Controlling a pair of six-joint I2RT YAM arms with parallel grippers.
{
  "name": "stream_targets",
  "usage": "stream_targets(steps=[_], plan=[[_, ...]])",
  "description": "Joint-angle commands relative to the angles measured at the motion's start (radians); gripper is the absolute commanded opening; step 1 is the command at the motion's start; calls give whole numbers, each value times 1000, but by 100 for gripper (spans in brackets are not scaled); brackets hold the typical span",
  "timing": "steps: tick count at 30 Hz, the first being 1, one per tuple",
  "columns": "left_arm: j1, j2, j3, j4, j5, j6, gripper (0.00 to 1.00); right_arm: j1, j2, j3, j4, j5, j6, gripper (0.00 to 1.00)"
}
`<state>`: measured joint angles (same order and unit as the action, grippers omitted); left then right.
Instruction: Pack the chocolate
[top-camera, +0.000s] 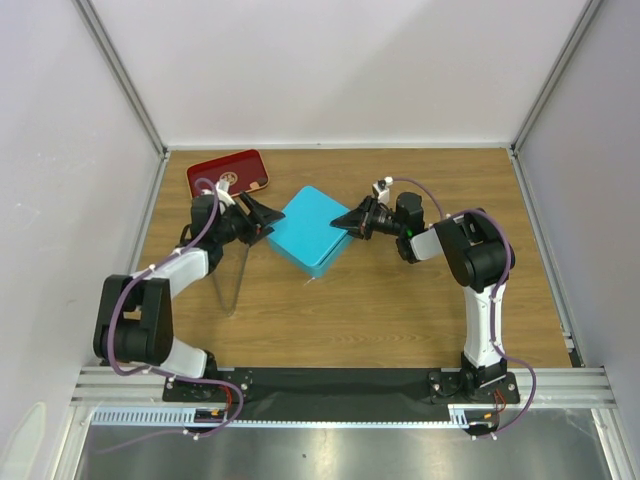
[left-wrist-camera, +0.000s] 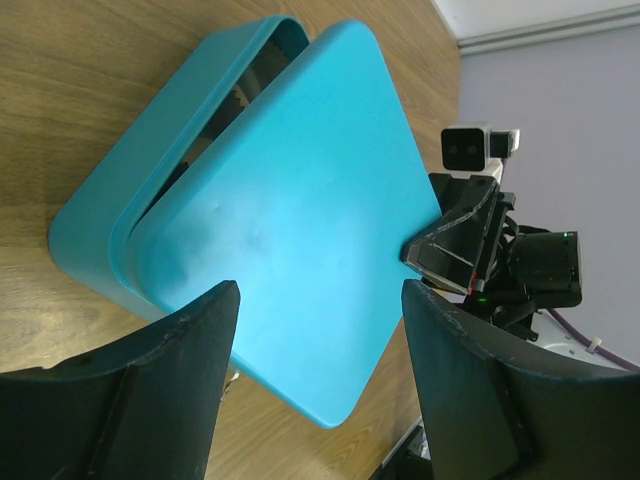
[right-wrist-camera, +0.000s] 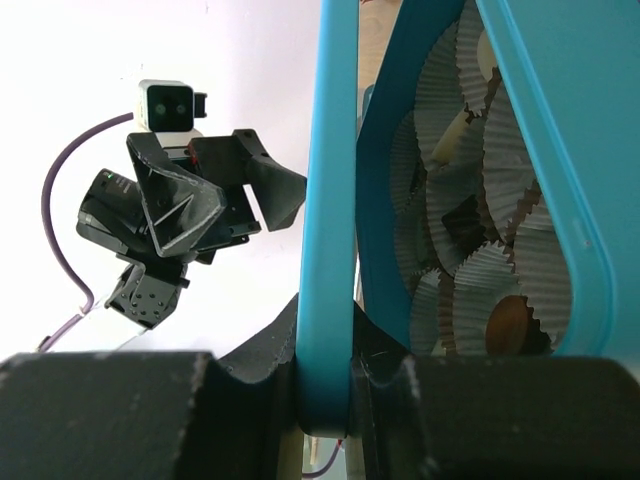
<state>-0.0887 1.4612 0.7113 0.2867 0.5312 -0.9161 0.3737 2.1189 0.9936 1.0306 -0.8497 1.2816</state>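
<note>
The right pincer (right-wrist-camera: 325, 395) is clamped on one edge of the teal lid (left-wrist-camera: 290, 200), which sits tilted and ajar over the teal box (left-wrist-camera: 100, 215). The chocolate (right-wrist-camera: 505, 322) is inside that box, nested among white paper cups (right-wrist-camera: 440, 180) and visible only through the gap in the right wrist view. The left pincer (left-wrist-camera: 320, 290) is spread wide around the opposite corner of the lid, and its fingers (left-wrist-camera: 190, 350) do not appear to touch either the lid or the box.

The main risk is the one-sided hold. With a narrow grip on one rim, the lid can pivot or slip as it is lowered and land skewed, one corner riding on the box wall rather than seating over it. Pushing down then would jam it, or shove the box across the table (top-camera: 400, 310), since nothing braces it (the left fingers stand clear). The cups also stand high near the rim. A lid coming in at an angle could catch their crinkled edges, fold them and squash or tip out a piece.
</note>
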Motion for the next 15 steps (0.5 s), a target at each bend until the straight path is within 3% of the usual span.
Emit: stream_targets(steps=[1,15], plan=[[-29,28,45,48,13,3,72,-1,13,-6,77,6,-18,0],[-34,56,66,43,6,10,71,-2,16,-27,98,26,-18,2]])
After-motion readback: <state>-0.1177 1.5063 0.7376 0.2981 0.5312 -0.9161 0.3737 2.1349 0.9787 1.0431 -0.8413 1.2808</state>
